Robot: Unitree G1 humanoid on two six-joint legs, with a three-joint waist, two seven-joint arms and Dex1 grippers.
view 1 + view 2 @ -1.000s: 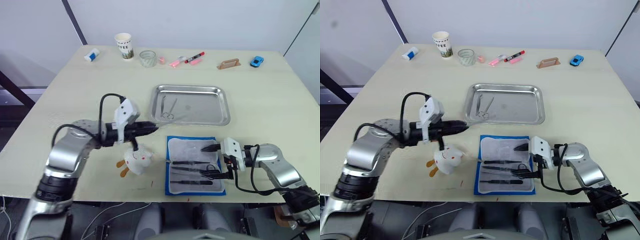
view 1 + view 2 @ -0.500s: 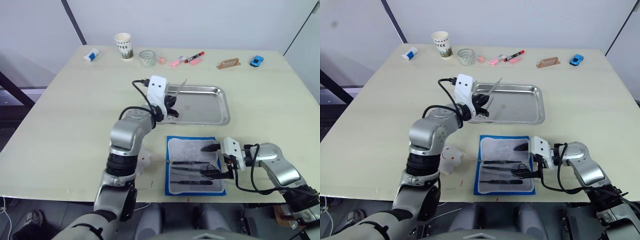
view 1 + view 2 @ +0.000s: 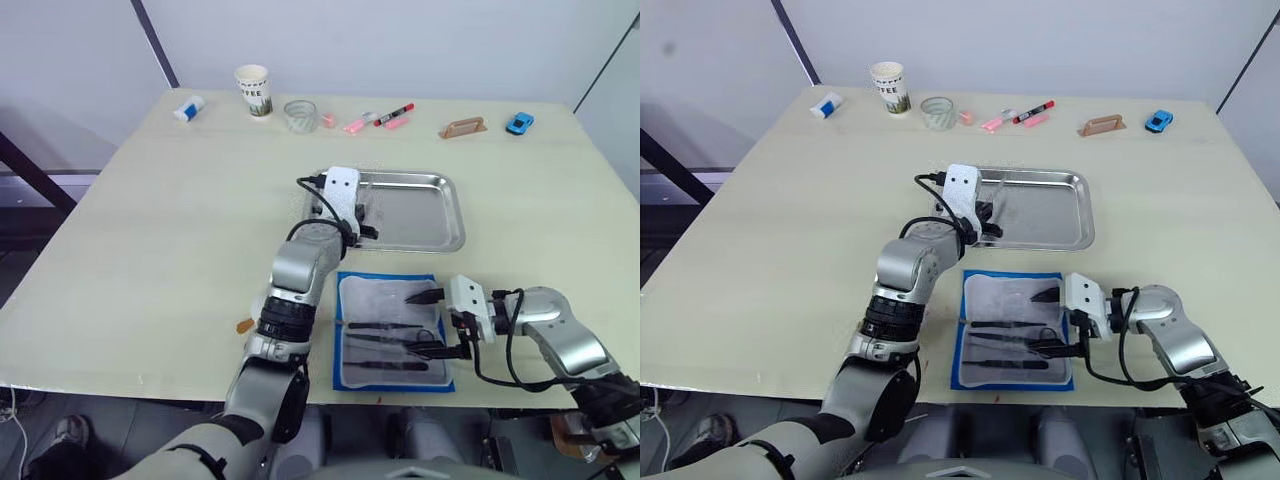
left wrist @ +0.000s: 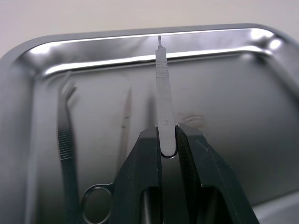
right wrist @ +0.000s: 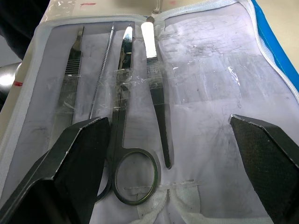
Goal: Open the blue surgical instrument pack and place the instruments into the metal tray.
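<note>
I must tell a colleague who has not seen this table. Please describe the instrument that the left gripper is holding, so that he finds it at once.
Look at the metal tray in the middle of the table. Above its left part the left gripper is shut on a flat handle: slim, straight, silvery, with fine ruler marks and a small 3. Unlike the ring-handled scissors and tweezers lying beside it, it has no ring and only one blade-like bar.

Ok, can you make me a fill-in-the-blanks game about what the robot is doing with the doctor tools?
1. The left gripper is shut on a thin flat ____ tool.
2. That tool is held over the shiny ____ tray.
3. The right gripper hangs over the open pack, and its fingers are ____.
4. The pack's border is coloured ____.

Missing words: metal; metal; open; blue
</note>
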